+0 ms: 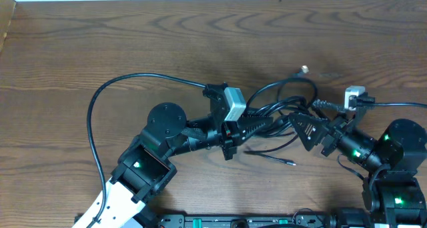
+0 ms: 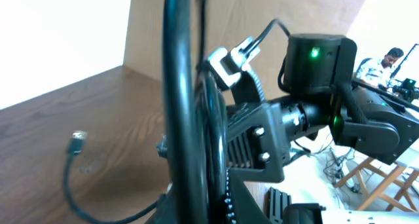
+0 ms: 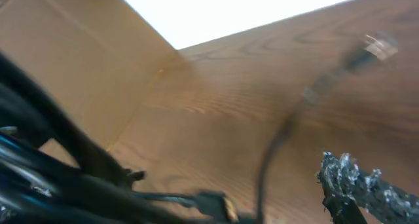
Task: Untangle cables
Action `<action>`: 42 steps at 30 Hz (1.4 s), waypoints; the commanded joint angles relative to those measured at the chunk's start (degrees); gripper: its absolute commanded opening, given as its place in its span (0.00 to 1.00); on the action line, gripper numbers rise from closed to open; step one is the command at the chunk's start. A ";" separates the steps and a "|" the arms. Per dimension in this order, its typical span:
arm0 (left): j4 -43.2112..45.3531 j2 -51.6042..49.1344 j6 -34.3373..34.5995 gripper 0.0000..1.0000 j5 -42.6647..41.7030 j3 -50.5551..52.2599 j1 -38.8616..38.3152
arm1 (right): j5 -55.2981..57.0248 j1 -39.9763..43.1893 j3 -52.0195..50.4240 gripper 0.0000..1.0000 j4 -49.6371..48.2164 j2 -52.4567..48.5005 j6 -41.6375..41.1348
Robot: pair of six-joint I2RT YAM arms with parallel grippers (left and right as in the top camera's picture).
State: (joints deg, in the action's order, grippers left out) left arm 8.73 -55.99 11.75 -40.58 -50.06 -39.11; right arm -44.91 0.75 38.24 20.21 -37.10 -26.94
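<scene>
Cables (image 1: 277, 109) bunched mid-table between the two grippers, count lost in the tangle.
Pinched tight in the left gripper (image 1: 257, 121) on one side; right gripper (image 1: 298, 131) gaping wide just beside the knot, holding nothing. Two loose ends showing: a pale plug (image 1: 304, 70) toward the far edge, a dark plug (image 1: 291, 163) trailing near the front. Thick arm wire (image 1: 100, 101) arcing over the wooden table (image 1: 67, 48).

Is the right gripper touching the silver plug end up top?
Apart. The overhead view shows bare table between the right gripper and the silver plug end.
</scene>
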 commanded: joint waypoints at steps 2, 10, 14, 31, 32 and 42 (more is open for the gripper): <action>3.93 2.10 -1.18 0.08 -2.82 -0.74 -0.20 | 5.81 0.17 0.37 0.99 1.05 0.02 0.92; 9.86 2.19 1.07 0.07 -12.39 -0.74 -0.20 | 3.98 0.09 0.37 0.99 0.90 0.02 8.02; 10.05 2.14 2.54 0.07 -14.47 -0.74 -0.44 | 1.40 0.00 0.37 0.99 -0.17 0.02 12.15; 20.94 1.31 6.49 0.07 -12.98 -0.74 -1.11 | -3.89 -0.04 0.37 0.99 -0.66 -0.02 14.43; 20.94 1.01 6.58 0.08 -12.98 -0.74 -1.33 | -3.89 -0.04 0.37 0.99 -0.72 -0.02 14.43; 20.04 -1.97 5.95 0.07 -10.91 -0.74 -0.52 | -18.25 -0.04 0.37 0.99 0.00 -0.02 23.78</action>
State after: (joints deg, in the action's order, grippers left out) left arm 28.62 -57.67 17.85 -52.38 -49.10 -40.45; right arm -54.08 0.71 38.72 19.97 -37.23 -9.02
